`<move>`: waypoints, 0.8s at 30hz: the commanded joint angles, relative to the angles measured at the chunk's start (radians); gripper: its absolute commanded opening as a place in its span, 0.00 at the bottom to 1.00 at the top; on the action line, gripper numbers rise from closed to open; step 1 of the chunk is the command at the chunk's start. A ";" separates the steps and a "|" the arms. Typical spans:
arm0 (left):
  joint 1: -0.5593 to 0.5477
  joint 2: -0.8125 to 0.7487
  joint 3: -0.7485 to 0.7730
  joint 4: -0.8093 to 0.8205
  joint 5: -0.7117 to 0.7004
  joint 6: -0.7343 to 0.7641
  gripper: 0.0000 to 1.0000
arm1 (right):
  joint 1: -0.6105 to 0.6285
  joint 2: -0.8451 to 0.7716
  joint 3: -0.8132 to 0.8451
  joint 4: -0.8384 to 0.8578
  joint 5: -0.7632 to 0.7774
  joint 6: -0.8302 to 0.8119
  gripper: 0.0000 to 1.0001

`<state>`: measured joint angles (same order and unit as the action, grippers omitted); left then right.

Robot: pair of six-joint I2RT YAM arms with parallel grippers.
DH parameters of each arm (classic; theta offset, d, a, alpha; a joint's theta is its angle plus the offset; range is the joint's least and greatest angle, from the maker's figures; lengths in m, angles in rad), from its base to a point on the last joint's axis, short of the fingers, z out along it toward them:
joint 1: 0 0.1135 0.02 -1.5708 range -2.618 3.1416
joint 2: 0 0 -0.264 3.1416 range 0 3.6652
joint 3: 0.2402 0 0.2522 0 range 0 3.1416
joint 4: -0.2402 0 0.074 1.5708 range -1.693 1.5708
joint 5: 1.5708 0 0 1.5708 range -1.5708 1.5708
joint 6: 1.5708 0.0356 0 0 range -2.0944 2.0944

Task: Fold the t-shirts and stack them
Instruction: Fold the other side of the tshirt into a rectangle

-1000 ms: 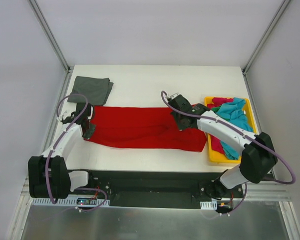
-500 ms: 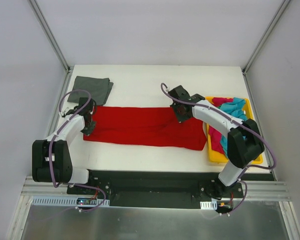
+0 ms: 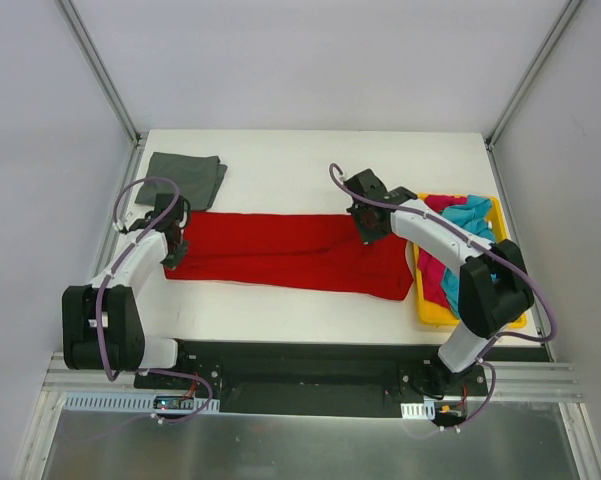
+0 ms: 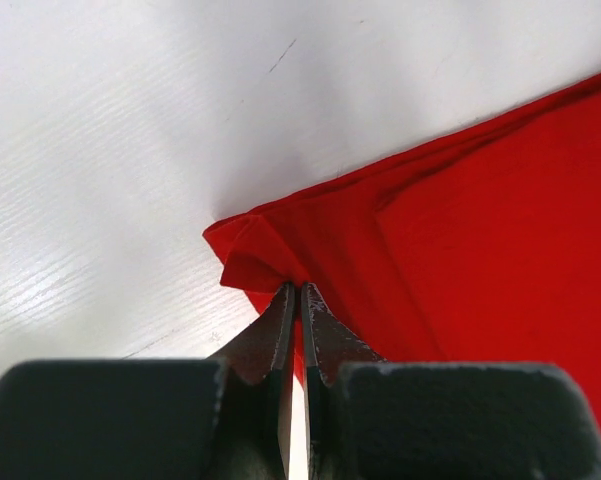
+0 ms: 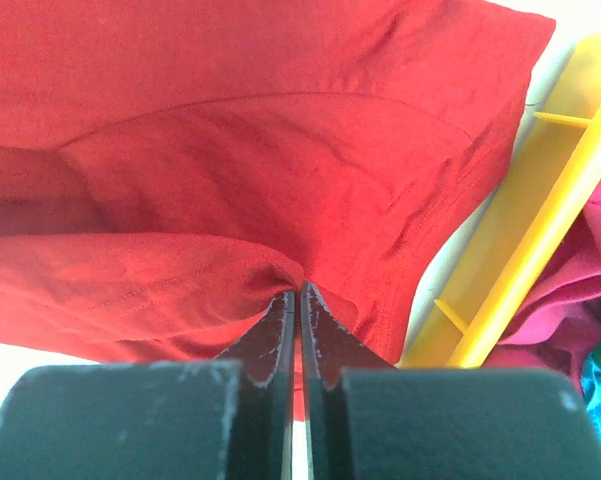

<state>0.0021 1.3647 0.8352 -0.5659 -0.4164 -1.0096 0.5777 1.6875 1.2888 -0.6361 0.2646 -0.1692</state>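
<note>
A bright red t-shirt [image 3: 280,253] lies stretched out as a long band across the table. My left gripper [image 3: 170,247] is shut on its left end; the left wrist view shows the pinched corner of the red t-shirt [image 4: 270,262] at my left gripper [image 4: 298,288]. My right gripper [image 3: 366,232] is shut on a raised fold of the red t-shirt [image 5: 230,170] near its right end, seen at my right gripper [image 5: 298,290]. A folded dark grey t-shirt [image 3: 185,179] lies at the far left. Turquoise [image 3: 472,222] and pinkish-red [image 3: 432,278] t-shirts lie in the tray.
A yellow plastic tray [image 3: 450,315] stands at the right edge of the table; its wall [image 5: 540,240] shows close to the red cloth in the right wrist view. White table [image 3: 300,165] surrounds the cloth. Frame posts rise at the back corners.
Both grippers have moved toward the far side of the table with the red t-shirt's ends, shifting the cloth band slightly back. The right arm has moved only slightly, toward the back.
</note>
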 commanded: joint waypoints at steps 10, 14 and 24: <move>0.012 0.010 0.048 -0.032 -0.051 0.009 0.00 | -0.006 -0.008 0.043 -0.004 0.024 -0.003 0.04; 0.013 0.068 0.080 -0.037 -0.070 0.011 0.05 | -0.015 0.063 0.095 -0.004 0.035 -0.007 0.06; 0.019 0.019 0.154 -0.100 -0.048 0.097 0.99 | -0.035 0.132 0.233 -0.085 0.117 0.071 0.77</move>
<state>0.0151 1.4734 0.9627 -0.6144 -0.4389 -0.9527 0.5426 1.8938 1.5005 -0.6647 0.3172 -0.1551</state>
